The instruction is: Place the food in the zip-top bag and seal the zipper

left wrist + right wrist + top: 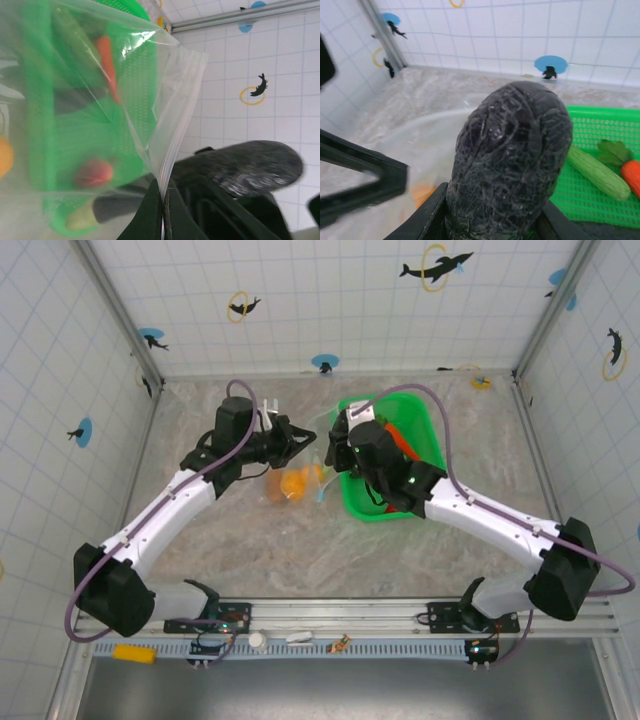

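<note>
Left gripper first: jaws pressed tight together, pinching 1 edge of the zip-top bag and holding that clear sheet up in front of its camera. The zipper runs as a thin doubled strip along the bag's rim, slanting up and away from the pinch. Through the plastic you see the green basket behind, a red piece lying in it.

Now the right gripper: fingers part-way closed around a dark purple piece, fat and wrinkled, gripped at its lower end and standing up from the fingers. From the left wrist view that dark piece sits just beside the zipper edge, on the open side of the bag; whether it touches the plastic or has crossed into the mouth, I cannot tell.

From above, the 2 grippers face each other closely over the middle of the table, the bag hanging between them and slumping toward the near side. At least 2 orange round pieces lie inside the bag, just below the left gripper.

Out to the right, the basket touches the bag's side. On its mesh floor lie a carrot with its green top and a long green piece, side by side, well behind the held dark piece
</note>
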Tool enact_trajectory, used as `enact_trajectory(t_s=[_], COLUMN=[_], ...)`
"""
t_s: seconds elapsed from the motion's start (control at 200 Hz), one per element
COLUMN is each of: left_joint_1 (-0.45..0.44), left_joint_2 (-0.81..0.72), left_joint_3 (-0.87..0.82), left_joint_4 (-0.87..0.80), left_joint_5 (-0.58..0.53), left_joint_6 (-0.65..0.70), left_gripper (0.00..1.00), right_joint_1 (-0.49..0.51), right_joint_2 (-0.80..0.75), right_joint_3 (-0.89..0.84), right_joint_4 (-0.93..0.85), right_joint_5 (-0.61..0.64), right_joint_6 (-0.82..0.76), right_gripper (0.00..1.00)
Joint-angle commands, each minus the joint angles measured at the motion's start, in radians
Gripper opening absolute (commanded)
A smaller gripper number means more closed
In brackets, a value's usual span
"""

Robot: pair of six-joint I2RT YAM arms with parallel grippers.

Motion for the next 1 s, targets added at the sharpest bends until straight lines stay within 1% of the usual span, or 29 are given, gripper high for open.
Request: enact_trajectory(t_s=[0.0, 0.105, 0.175, 0.265, 0.35, 0.44, 0.495, 0.736, 0.836, 0.876, 0.936, 0.996], left_joint_1=[0.009, 0.011, 0.012, 0.014, 0.014, 0.014, 0.015, 0.016, 0.017, 0.016, 0.017, 0.017], left_joint_2=[-0.016, -0.017, -0.012, -0.01, -0.011, -0.011, -0.012, -0.006, -0.008, -0.011, -0.018, -0.028], left_joint_3=[0.046, 0.055, 0.068, 0.07, 0.064, 0.059, 0.058, 0.059, 0.066, 0.07, 0.082, 0.093], left_joint_4=[0.049, 0.07, 0.07, 0.07, 0.073, 0.073, 0.073, 0.068, 0.042, 0.02, -0.029, -0.078], left_joint_5=[0.029, 0.033, 0.036, 0.036, 0.036, 0.036, 0.038, 0.037, 0.022, 0.006, -0.032, -0.073], left_joint_6=[-0.046, -0.064, -0.062, -0.059, -0.059, -0.059, -0.056, -0.042, -0.015, 0.006, 0.048, 0.088], left_gripper=[0.0, 0.0, 0.0, 0.0, 0.0, 0.0, 0.0, 0.0, 0.0, 0.0, 0.0, 0.0], right_joint_1=[0.001, 0.004, 0.004, 0.004, 0.004, 0.001, -0.002, -0.046, -0.075, -0.093, -0.118, -0.137], right_joint_2=[0.011, 0.049, 0.073, 0.078, 0.076, 0.069, 0.065, 0.042, 0.021, 0.012, 0.005, 0.01], right_joint_3=[0.003, 0.029, 0.051, 0.04, 0.027, 0.018, 0.017, 0.017, 0.036, 0.052, 0.089, 0.142], right_joint_4=[0.155, 0.135, 0.1, 0.105, 0.106, 0.107, 0.104, 0.099, 0.087, 0.075, 0.024, -0.083], right_joint_5=[0.062, -0.006, -0.026, -0.061, -0.068, -0.08, -0.082, -0.143, -0.19, -0.229, -0.282, -0.274], right_joint_6=[0.029, 0.062, 0.09, 0.109, 0.127, 0.129, 0.126, 0.144, 0.14, 0.136, 0.127, 0.118], right_gripper=[0.33, 0.37, 0.39, 0.41, 0.48, 0.61, 0.65, 0.65, 0.64, 0.64, 0.62, 0.61])
